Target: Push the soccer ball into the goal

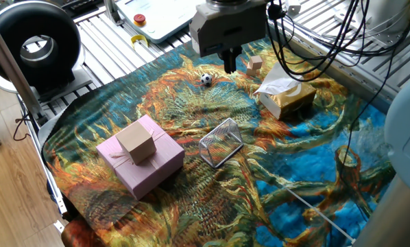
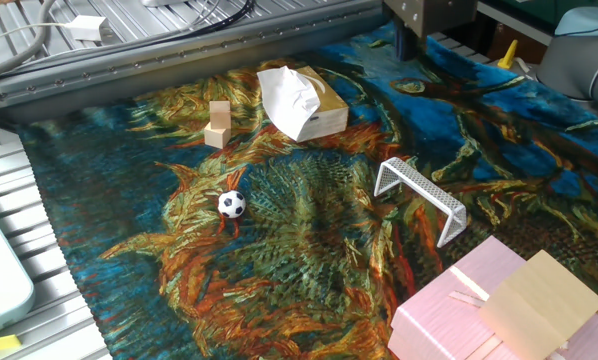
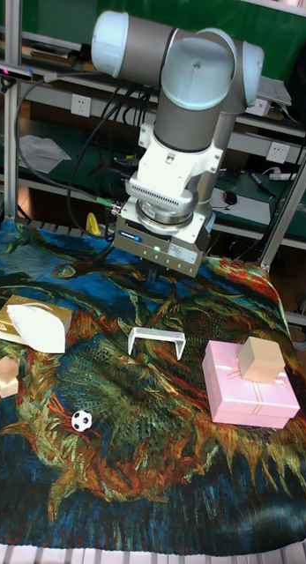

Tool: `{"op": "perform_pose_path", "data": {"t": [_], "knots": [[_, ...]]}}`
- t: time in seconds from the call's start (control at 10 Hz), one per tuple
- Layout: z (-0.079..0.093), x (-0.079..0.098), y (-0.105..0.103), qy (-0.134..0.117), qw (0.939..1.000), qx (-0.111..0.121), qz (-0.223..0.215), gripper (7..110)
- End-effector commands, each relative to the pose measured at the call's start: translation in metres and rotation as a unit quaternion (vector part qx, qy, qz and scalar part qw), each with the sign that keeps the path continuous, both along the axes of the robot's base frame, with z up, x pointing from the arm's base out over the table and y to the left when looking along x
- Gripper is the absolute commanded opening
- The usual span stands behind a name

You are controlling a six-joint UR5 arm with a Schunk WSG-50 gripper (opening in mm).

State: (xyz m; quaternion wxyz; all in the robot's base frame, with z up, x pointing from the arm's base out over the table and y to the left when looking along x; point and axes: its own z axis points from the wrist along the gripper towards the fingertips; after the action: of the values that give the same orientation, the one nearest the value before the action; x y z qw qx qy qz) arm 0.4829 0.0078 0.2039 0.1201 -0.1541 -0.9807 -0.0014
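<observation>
Soccer ball [image 1: 206,79] rests on the patterned cloth [image 1: 308,171], well apart from the wire-mesh goal [image 1: 221,142], with open cloth between them. The gripper [image 1: 230,63] hangs above the cloth roughly between the ball and the goal, not behind the ball for a push goalward. Its fingers appear pressed together, holding nothing. The goal is empty. A pink gift box [image 1: 140,165] carries a small cardboard box [image 1: 136,142] on its lid; a tissue box [image 1: 285,95] and wooden blocks [image 1: 254,66] lie off the line.
</observation>
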Motion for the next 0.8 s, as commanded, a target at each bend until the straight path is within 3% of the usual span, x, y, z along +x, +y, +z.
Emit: {"op": "perform_pose_path", "data": {"t": [0.0, 0.1, 0.2, 0.3, 0.4, 0.5, 0.6, 0.7], "knots": [[0.001, 0.0, -0.013, 0.0, 0.9995, -0.023, 0.021, 7], [0.008, -0.009, -0.019, 0.023, 0.9985, -0.039, 0.03, 7], [0.007, 0.005, -0.022, -0.002, 0.9985, -0.051, 0.018, 7], [0.003, 0.029, -0.028, -0.052, 0.9966, -0.064, 0.01, 7], [0.003, 0.057, -0.041, -0.103, 0.9902, -0.089, 0.033, 7], [0.008, 0.056, -0.04, -0.097, 0.9904, -0.094, 0.029, 7], [0.011, 0.037, -0.022, -0.062, 0.996, -0.064, -0.008, 7], [0.008, 0.026, -0.02, -0.042, 0.9971, -0.06, -0.022, 7]]}}
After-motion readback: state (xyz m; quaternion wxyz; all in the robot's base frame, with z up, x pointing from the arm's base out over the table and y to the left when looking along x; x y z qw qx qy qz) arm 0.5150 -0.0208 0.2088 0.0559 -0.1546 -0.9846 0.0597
